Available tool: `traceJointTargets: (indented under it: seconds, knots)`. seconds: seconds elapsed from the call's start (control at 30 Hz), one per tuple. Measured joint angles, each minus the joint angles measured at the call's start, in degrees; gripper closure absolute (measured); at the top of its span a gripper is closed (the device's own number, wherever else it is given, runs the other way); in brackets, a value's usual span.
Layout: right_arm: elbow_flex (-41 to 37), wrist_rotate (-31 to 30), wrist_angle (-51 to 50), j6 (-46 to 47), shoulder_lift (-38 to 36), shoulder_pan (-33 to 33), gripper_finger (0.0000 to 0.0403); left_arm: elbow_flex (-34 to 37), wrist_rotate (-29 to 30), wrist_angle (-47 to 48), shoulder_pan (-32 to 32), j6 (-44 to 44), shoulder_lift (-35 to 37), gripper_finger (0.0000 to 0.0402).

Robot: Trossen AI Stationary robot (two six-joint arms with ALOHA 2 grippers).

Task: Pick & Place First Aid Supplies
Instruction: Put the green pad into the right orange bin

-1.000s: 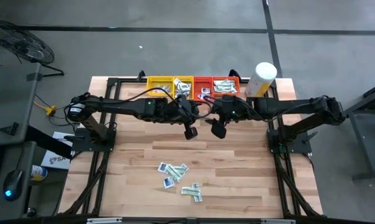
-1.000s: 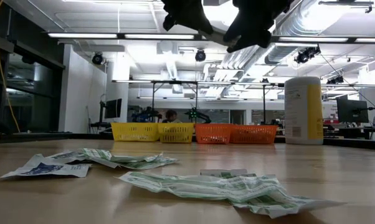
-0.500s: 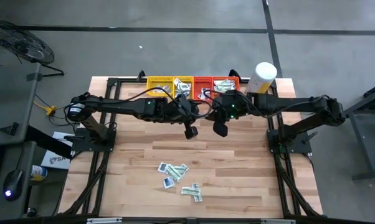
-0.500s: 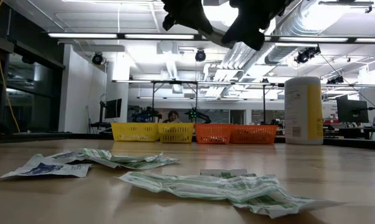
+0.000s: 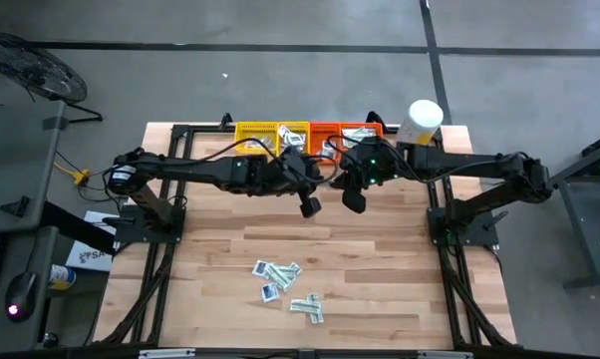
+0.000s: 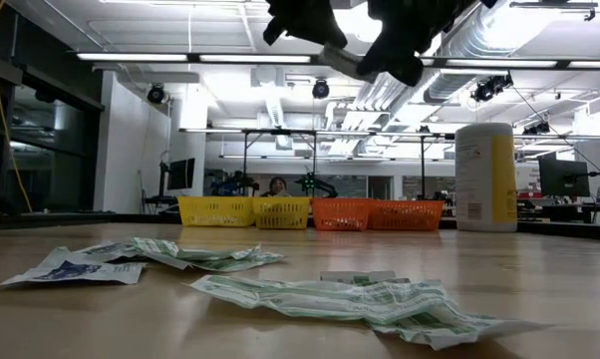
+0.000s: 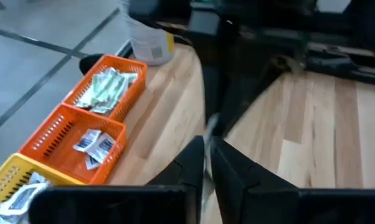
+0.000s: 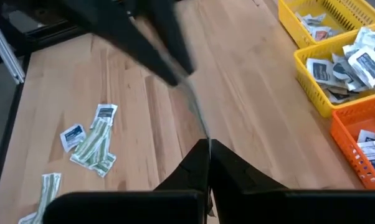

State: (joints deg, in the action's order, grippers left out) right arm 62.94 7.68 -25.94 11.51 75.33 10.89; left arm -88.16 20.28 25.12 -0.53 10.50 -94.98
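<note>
High over the table's middle, in front of the trays, my left gripper (image 5: 309, 207) and my right gripper (image 5: 354, 202) face each other. The right one is shut and the left one is just opening on one thin pale packet (image 6: 342, 62), which shows edge-on as a narrow strip between them. More first aid supplies lie flat on the wood nearer the front: white-and-blue squares with green-and-white strips (image 5: 278, 271), and a second little heap of green strips (image 5: 307, 307). The low view shows them crumpled on the table top (image 6: 350, 299). My left gripper (image 7: 207, 146) is starting to release one end of the packet (image 7: 205, 163) between its two fingers, edge-on, slanting down from the table's left. The packet runs on from there to the other gripper, clear of the table. My right gripper (image 8: 208, 146) pinches the packet's other end (image 8: 203, 134) between its two fingers, slanting down from the table's right. The strip reaches from its fingertips to the left gripper's dark finger (image 8: 166, 59) and hangs far above the wood.
Along the far edge stand two yellow trays (image 5: 258, 133) (image 5: 293, 135) and two orange-red trays (image 5: 325, 135) (image 5: 360, 133), all holding packets. A tall white-and-yellow canister (image 5: 420, 125) stands right of them. Bare wood lies between the grippers and the loose packets.
My right gripper has shut on the packet that the left one held up and has stayed about where it was. My left gripper has risen slightly. The packets on the table have not moved.
</note>
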Motion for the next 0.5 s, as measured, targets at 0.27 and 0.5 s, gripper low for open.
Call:
traceJointTargets:
  seconds: [0.27,0.5]
  knots:
    - [0.0,-0.41,-6.13,-1.43,0.0,3.86,0.0402,0.0,2.4,-0.95,3.06,-1.78,0.01,0.0291]
    - [0.0,-7.08,-14.6,-1.98,0.01,10.02,0.0403,0.03,5.65,7.0,7.75,-2.35,1.92,0.0247]
